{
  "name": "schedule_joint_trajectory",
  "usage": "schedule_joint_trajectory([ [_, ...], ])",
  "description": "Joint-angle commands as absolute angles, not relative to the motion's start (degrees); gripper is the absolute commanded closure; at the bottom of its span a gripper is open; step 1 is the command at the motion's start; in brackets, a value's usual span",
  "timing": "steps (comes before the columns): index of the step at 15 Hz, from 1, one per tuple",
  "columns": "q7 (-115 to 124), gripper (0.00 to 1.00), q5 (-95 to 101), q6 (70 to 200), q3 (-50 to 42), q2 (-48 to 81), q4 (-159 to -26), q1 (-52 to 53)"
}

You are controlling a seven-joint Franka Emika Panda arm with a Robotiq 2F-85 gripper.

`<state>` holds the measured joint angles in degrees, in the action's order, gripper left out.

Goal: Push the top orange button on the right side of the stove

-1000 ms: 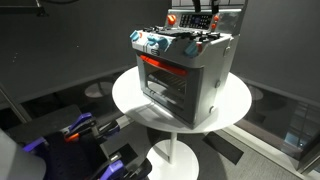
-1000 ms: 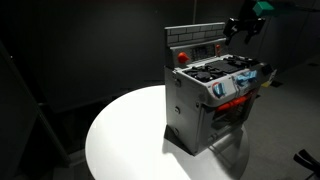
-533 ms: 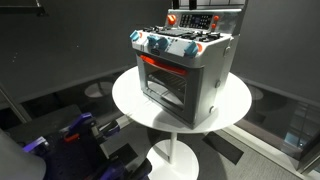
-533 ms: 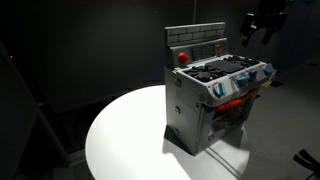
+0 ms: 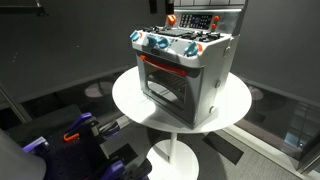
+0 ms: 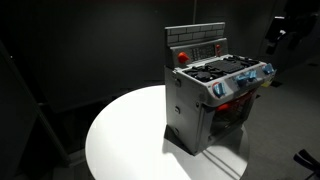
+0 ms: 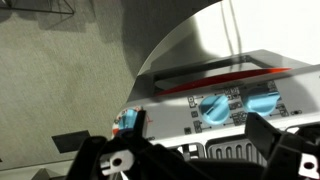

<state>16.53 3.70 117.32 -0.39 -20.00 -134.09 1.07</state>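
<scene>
Compared with half a second earlier, the gripper (image 6: 281, 32) is being found farther out from the stove (image 6: 212, 100), up by the right edge of an exterior view and well apart from the upright back panel (image 6: 195, 40). Nearest the wrist camera, its two black fingers (image 7: 112, 160) are being held spread wide, with nothing gripped between them and part of the stove top being seen through the gap. Just beyond them, two blue-white knobs (image 7: 215, 108) and a red strip on the stove front are being shown, and beyond those the white table (image 7: 195, 45) and a grey floor. In both exterior views the stove is being carried upright on the round white table, with its dark oven window (image 5: 165, 80) being turned toward the table's edge.
</scene>
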Motion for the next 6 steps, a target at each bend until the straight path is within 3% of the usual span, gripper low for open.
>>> schedule_joint_trajectory([
  [1, 16.02, 0.00, 3.14, 117.02, 0.80, -20.76, -134.93, -0.19],
  [6, 16.04, 0.00, 3.17, 117.06, 1.07, -20.93, -135.52, -0.35],
])
